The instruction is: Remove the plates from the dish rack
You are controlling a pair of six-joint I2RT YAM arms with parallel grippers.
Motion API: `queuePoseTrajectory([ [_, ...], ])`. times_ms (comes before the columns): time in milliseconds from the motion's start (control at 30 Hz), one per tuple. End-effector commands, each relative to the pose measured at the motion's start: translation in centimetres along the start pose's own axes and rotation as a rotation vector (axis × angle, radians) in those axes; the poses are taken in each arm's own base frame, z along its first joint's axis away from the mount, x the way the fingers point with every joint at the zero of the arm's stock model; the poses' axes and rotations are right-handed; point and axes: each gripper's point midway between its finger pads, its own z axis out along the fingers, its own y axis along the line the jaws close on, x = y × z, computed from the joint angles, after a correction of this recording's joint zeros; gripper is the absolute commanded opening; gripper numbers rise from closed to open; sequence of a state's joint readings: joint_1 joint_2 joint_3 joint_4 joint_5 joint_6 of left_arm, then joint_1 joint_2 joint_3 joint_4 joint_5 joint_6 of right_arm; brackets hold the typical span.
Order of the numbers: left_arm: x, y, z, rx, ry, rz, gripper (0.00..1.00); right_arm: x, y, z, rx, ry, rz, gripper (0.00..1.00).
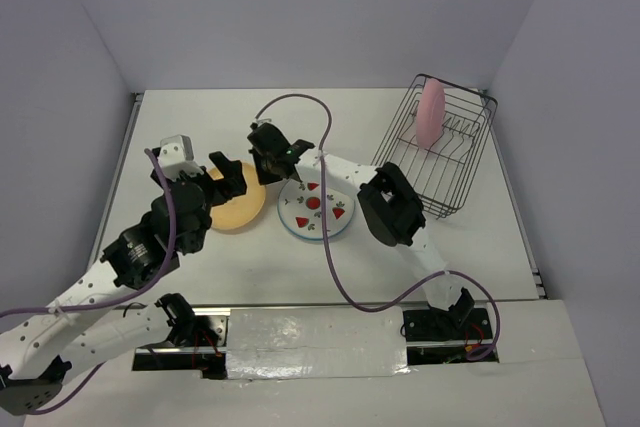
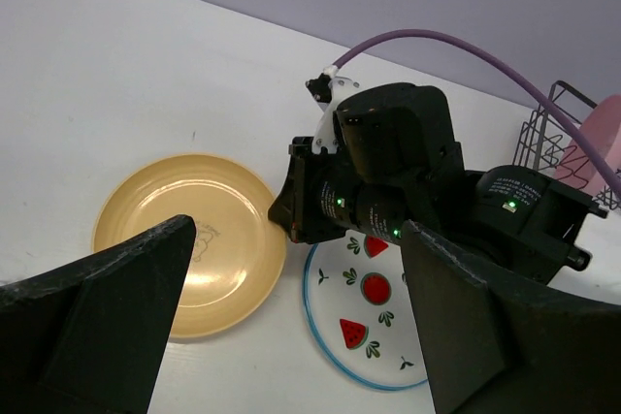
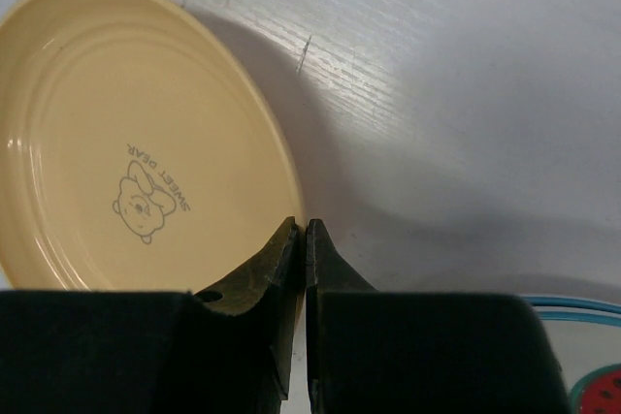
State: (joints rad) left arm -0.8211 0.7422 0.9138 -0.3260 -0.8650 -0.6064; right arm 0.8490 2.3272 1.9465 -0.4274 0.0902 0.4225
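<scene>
The pale yellow plate (image 1: 237, 209) lies flat on the table, also in the left wrist view (image 2: 184, 239) and the right wrist view (image 3: 126, 143). The strawberry plate (image 1: 318, 209) lies flat beside it on the right and shows in the left wrist view (image 2: 374, 327). The pink plate (image 1: 431, 114) stands upright in the black wire dish rack (image 1: 450, 182) at the far right. My right gripper (image 1: 264, 173) is closed on the yellow plate's right rim. My left gripper (image 1: 226, 179) is open wide above the yellow plate (image 2: 296, 239).
The right arm's forearm (image 1: 390, 205) and a purple cable (image 1: 300, 99) reach across over the strawberry plate. The dish rack's rim shows at the right edge of the left wrist view (image 2: 543, 133). White walls stand close on the left, back and right.
</scene>
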Motion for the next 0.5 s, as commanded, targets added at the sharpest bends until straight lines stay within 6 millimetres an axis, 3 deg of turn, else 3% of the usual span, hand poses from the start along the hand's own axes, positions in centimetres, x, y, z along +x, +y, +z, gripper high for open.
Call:
queuePoseTrajectory([
  [0,-0.2,-0.4,0.4,-0.006,-0.03,-0.036,0.99,-2.3,1.1,-0.1,-0.023,-0.076,0.033,0.04],
  [133,0.2,-0.3,0.5,-0.008,-0.028,-0.032,0.99,-1.8,0.7,0.1,-0.017,-0.072,0.038,0.17],
  [167,0.3,-0.3,0.5,-0.004,-0.025,-0.034,0.99,-1.6,0.6,0.2,-0.015,-0.064,0.037,0.22],
  [200,0.2,-0.5,0.5,0.008,-0.028,-0.038,0.99,-1.6,0.5,0.3,-0.011,-0.063,0.034,0.33],
  [300,0.3,-0.3,0.3,0.012,-0.034,-0.045,0.99,-2.1,0.2,-0.1,0.009,-0.074,0.025,0.46],
  [467,0.2,-0.2,0.1,0.01,-0.036,-0.052,0.99,-4.3,-1.2,-2.4,0.076,-0.118,0.013,0.52],
])
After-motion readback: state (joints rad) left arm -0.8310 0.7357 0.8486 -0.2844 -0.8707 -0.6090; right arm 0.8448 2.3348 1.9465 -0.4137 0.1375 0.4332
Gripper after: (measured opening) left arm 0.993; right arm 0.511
